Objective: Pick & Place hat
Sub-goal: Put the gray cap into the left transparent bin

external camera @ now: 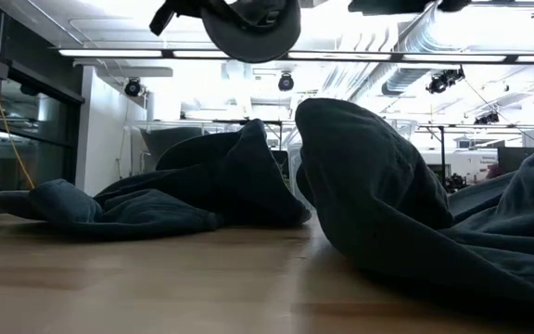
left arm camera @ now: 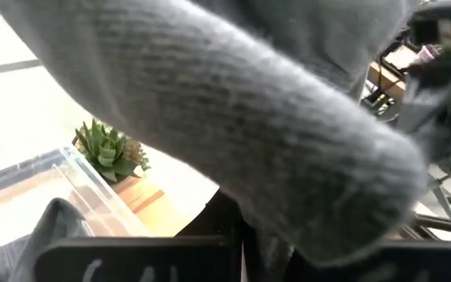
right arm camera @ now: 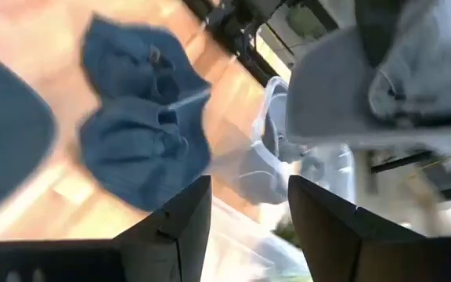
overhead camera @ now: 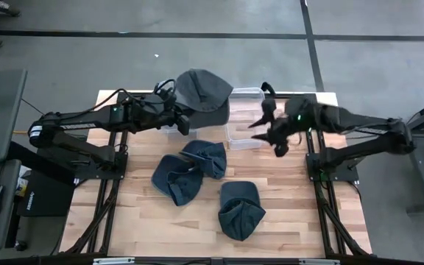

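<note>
A grey brimmed hat point(overhead camera: 202, 88) hangs above the table's far side, with my left gripper point(overhead camera: 185, 122) shut on it. The low view shows it high up and clear of the table point(external camera: 253, 28). Three dark blue hats point(overhead camera: 191, 171) point(overhead camera: 241, 210) lie crumpled on the wooden table point(overhead camera: 300, 213). My right gripper point(overhead camera: 267, 134) hovers open over the table's right part, beside a clear bin point(overhead camera: 243, 137). Nothing is between its fingers point(right arm camera: 245, 211). My left gripper is shut on the grey hat's lower edge point(left arm camera: 276, 239), pinched between its two fingers. The fingers come from the table's left, slanting slightly down. The hat bulges out beyond the fingers, lifted clear of the table; the cloth itself hides the exact contact.
Clear plastic bins point(overhead camera: 246, 93) stand at the table's far middle, one seen close in the left wrist view point(left arm camera: 73, 188). A small green succulent point(left arm camera: 112, 149) stands beyond it. Bare wood lies at the table's near left point(overhead camera: 116, 213).
</note>
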You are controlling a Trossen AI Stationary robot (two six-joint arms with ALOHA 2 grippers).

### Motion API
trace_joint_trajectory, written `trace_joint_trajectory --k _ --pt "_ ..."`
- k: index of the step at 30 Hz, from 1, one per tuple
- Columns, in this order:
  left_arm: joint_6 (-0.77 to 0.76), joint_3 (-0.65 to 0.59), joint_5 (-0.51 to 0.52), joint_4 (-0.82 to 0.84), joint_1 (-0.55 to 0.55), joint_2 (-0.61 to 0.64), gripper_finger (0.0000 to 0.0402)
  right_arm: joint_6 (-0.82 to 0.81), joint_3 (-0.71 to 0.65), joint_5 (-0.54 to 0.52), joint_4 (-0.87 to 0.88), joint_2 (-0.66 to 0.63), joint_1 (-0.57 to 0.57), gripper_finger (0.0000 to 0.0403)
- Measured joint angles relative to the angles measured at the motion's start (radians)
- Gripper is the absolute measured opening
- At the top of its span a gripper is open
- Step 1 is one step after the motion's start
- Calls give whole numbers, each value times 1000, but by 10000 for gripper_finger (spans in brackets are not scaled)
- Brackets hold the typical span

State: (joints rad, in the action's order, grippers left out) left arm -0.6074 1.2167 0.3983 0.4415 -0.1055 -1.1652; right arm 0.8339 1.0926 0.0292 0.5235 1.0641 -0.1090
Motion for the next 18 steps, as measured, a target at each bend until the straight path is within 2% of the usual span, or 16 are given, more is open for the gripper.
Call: trace_joint_trajectory --k 5,7,9,12,14,18 --pt "-29 0 -24 -11 0 -1 6 163 -156 -356 -268 20 178 165" --pt "-36 0 -27 -19 0 -1 6 266 -240 -468 -431 36 235 165" --pt "-51 0 -31 -32 0 -1 6 378 -329 -566 -665 64 282 165" --pt "-57 0 -44 -32 0 -1 6 582 -451 -662 -1020 126 326 165" --pt "-70 0 -51 -31 0 -1 6 728 -513 -689 -1232 177 339 165" --pt "-79 0 -77 -28 0 -1 6 957 -584 -675 -1454 271 336 165"
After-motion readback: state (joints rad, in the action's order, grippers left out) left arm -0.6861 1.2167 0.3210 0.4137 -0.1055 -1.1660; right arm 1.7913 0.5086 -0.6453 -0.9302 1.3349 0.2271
